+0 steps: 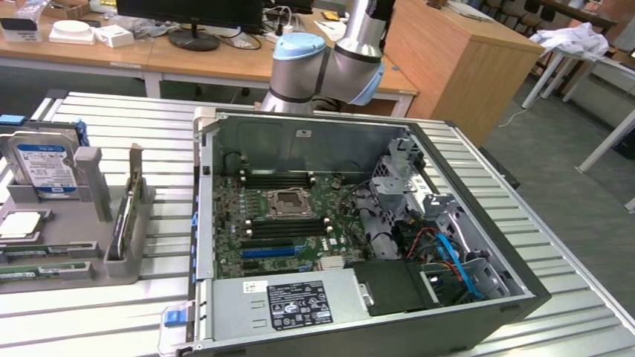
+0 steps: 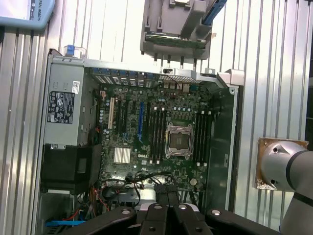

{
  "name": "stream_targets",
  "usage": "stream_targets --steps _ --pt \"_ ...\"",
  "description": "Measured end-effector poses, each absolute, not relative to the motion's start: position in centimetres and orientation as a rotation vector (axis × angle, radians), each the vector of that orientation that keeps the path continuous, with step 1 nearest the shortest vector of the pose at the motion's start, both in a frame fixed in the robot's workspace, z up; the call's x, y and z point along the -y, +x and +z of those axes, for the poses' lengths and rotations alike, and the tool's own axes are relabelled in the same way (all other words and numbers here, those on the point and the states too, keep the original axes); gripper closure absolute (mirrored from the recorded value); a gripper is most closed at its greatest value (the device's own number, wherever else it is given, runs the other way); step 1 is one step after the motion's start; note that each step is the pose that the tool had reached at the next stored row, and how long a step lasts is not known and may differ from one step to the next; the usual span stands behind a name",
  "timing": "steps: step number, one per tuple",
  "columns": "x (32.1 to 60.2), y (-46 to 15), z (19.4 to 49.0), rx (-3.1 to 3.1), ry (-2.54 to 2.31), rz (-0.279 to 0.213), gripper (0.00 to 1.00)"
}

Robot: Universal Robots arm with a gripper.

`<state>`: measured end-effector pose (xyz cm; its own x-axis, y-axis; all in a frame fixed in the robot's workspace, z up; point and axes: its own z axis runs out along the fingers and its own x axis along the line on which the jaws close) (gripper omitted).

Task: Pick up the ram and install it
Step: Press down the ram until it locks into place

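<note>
On the slatted metal tabletop [image 1: 555, 216] lies an open black computer tower case [image 1: 347, 238] with its green motherboard [image 1: 282, 223] exposed, the square silver processor socket [image 1: 288, 199] flanked by rows of black memory slots [image 1: 288, 228] that look unfilled. At the exterior view's left, a grey plastic parts holder [image 1: 94, 223] carries a blue-labelled hard drive [image 1: 44, 167] and a thin green ram stick [image 1: 122, 223] standing on edge in its slot, well apart from the case. In the wrist view the black end effector [image 2: 168, 215] hangs high above the case with its fingers drawn together and nothing between them. The task appears barely begun: ram not yet picked up, slots still awaiting it.
</note>
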<state>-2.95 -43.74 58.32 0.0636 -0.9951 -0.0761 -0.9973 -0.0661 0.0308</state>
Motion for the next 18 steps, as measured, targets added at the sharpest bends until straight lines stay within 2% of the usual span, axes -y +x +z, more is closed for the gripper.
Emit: stream_targets --steps 18 --pt "43.7 -2.9 55.7 -2.126 -2.269 0.119 0.90"
